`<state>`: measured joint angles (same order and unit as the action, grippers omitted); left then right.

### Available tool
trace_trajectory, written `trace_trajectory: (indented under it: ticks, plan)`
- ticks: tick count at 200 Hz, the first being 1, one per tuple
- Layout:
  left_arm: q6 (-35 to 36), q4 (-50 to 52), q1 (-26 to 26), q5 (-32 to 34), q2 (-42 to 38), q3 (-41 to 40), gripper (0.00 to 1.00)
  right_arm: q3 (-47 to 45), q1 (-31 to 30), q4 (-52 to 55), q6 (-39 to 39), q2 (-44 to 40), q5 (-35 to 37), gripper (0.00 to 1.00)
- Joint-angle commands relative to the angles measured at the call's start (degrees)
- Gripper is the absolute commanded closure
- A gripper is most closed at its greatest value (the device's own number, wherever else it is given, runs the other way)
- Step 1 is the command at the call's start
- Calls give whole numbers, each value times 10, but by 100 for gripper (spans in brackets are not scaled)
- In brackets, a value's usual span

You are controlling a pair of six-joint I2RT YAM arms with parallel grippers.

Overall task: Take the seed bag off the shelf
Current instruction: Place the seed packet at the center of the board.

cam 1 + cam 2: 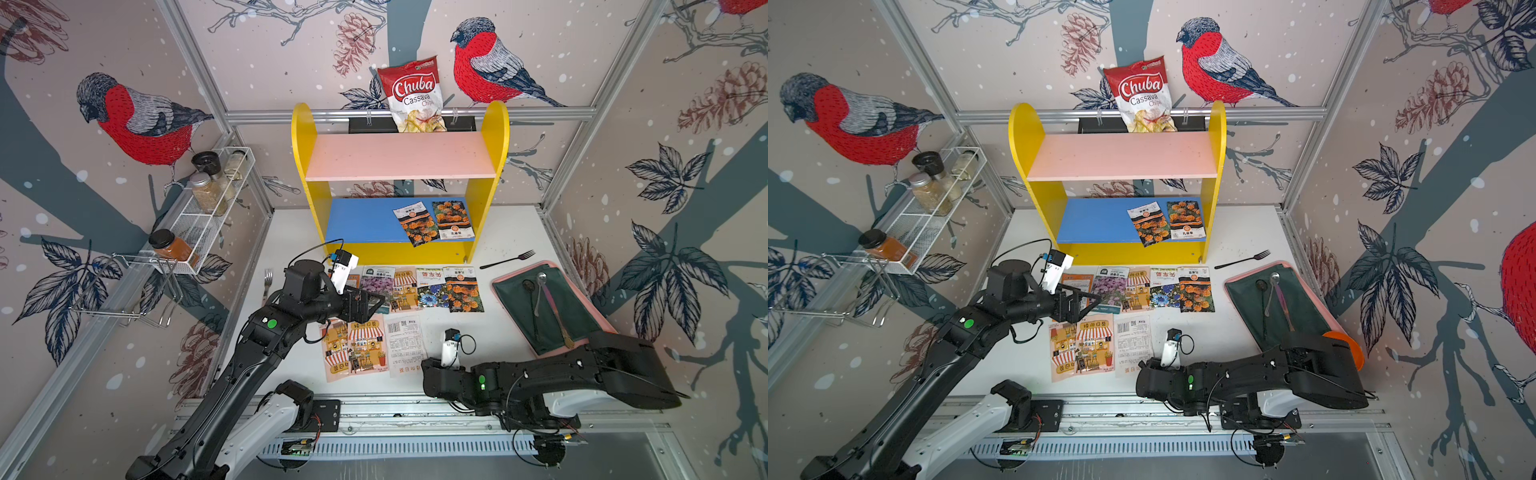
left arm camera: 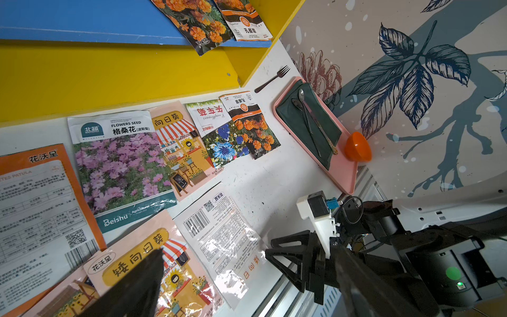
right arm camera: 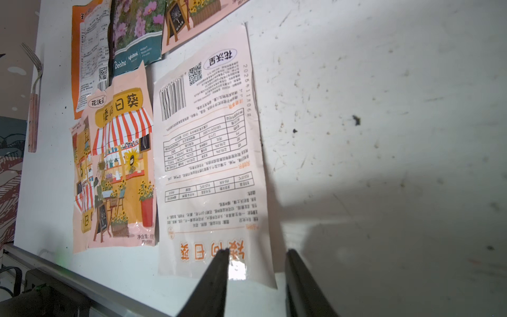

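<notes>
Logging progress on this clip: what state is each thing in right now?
left gripper: open, holding nothing
right gripper: open, above the face-down packet's edge
face-down packet: flat on the table, ungripped
seed bags: both lying on the blue board of the shelf, untouched
chips bag: upright behind the shelf

Glossy plastic film on the barcode-side seed bag [image 3: 211, 164], with glare flaring near one end. The white surface [image 3: 384, 109] is matt, scuffed and speckled. The shelf [image 1: 399, 158] boards look painted, smooth and matt. The pink tray [image 2: 348, 175] is smooth plastic, with dark green cloth [image 2: 310, 123] lying soft in it.
</notes>
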<state>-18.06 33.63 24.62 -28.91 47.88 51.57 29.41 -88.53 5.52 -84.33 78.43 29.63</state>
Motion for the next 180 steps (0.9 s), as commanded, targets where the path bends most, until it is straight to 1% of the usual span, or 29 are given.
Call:
trace_trajectory:
  ticks: [1,14,23,34,37,42,44,65,84,125,146,180]
  plan:
    - [-3,-9,-1,-6,0,-1,3,11,-3,38,-5,-2,25,43]
    - [-8,-14,-1,-7,1,-1,3,17,-2,55,1,-14,35,28]
    - [-12,-19,-1,-9,2,-1,3,20,-1,65,9,-31,44,20]
    - [-19,-27,-1,-5,3,-1,3,17,5,65,34,-61,50,11]
    - [-22,-31,-1,-2,4,-1,3,16,7,65,41,-63,51,8]
    - [-26,-35,-1,1,3,-1,3,15,12,62,56,-91,51,1]
    - [-28,-38,-1,3,3,-1,3,14,13,61,64,-97,51,0]
    - [-52,-63,-1,21,6,0,3,13,35,78,115,-170,49,0]
    - [-75,-94,-1,21,18,-2,3,14,62,98,170,-239,41,0]
    - [-135,-177,-1,32,62,-14,3,37,165,136,291,-365,-27,0]
    - [-176,-223,-1,49,87,-18,3,58,230,145,343,-391,-61,0]
    - [-243,-292,1,53,156,-6,3,100,342,143,412,-378,-122,0]
